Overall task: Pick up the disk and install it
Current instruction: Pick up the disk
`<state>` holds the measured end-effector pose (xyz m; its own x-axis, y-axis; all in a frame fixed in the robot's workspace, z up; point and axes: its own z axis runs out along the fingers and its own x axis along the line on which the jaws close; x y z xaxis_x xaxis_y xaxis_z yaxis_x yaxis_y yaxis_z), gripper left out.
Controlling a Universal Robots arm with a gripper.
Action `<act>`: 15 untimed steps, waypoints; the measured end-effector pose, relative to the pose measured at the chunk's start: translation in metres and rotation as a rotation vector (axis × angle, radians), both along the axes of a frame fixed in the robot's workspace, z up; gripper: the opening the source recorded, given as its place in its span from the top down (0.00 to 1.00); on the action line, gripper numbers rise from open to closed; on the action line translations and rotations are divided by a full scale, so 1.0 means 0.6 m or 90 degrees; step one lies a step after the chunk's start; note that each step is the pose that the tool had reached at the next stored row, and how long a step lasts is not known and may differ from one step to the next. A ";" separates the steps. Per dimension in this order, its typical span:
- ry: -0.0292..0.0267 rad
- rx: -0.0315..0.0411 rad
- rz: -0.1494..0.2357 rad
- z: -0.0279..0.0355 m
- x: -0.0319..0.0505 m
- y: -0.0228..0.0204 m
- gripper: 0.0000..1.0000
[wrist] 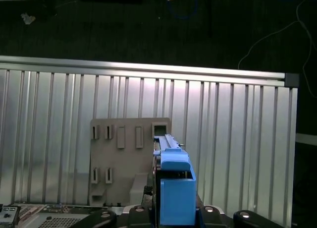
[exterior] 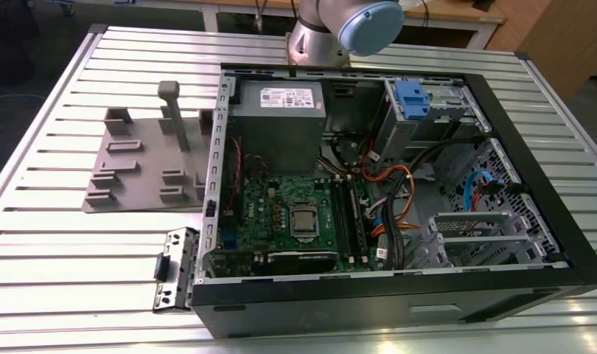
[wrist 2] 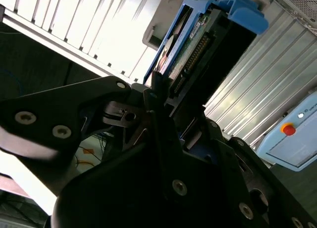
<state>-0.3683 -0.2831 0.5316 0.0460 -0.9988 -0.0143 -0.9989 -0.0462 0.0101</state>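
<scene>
"Where was the disk [wrist 2: 198, 42]?"

"In the hand [wrist 2: 166, 96]. In both wrist views the black fingers [wrist 2: 156, 89] were closed on it, pinching it edge-on. Its blue carrier framed it, and a row of connector pins showed along one edge."

"Was it resting on anything?"

"No. In the first wrist view it sat in front of the grey fixture [wrist: 124, 153] on the slatted worktop [wrist: 237, 139]. It was held well above the fixture."

"And the computer case [exterior: 534, 192]?"

"In the exterior view it lay open on its side on the worktop. The grey fixture lay at nine o'clock of it, just beside its wall. A small metal bracket [exterior: 175, 269] stood at about eight o'clock, just beside the case's corner."

"What was inside?"

"The grey power supply [exterior: 277, 122] was at eleven o'clock, with the green motherboard [exterior: 289, 214] next to it toward six. The metal drive cage [exterior: 421, 122] with its blue latch [exterior: 413, 97] was at one o'clock. Orange and black cables [exterior: 397, 199] ran between the board and the cage."

"And the arm?"

"Its base joint [exterior: 343, 29] stood at twelve o'clock, just beyond the case."
</scene>
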 end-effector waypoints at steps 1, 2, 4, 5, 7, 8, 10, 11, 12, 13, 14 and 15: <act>0.0001 0.0000 0.000 0.002 0.000 0.0000 0.64; 0.0001 0.0000 0.000 0.003 0.000 0.0000 0.64; 0.0000 0.0001 0.000 0.002 0.000 0.0000 0.64; -0.0001 0.0001 0.000 0.002 0.000 0.0000 0.64; -0.0001 0.0002 0.000 0.002 0.000 0.0000 0.64; -0.0001 0.0002 0.000 0.002 0.000 0.0000 0.64; 0.0000 0.0000 0.000 0.002 0.005 0.0000 0.64; -0.0001 -0.0001 0.000 0.002 0.009 0.0000 0.64; 0.0000 -0.0004 -0.001 0.002 0.014 0.0000 0.64; 0.0000 -0.0005 -0.001 0.002 0.020 0.0000 0.64; 0.0000 -0.0006 -0.001 0.002 0.026 0.0000 0.64; 0.0000 -0.0006 -0.001 0.002 0.032 -0.0001 0.64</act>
<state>-0.3489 -0.2831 0.5330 0.0439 -0.9989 -0.0134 -0.9990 -0.0440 0.0101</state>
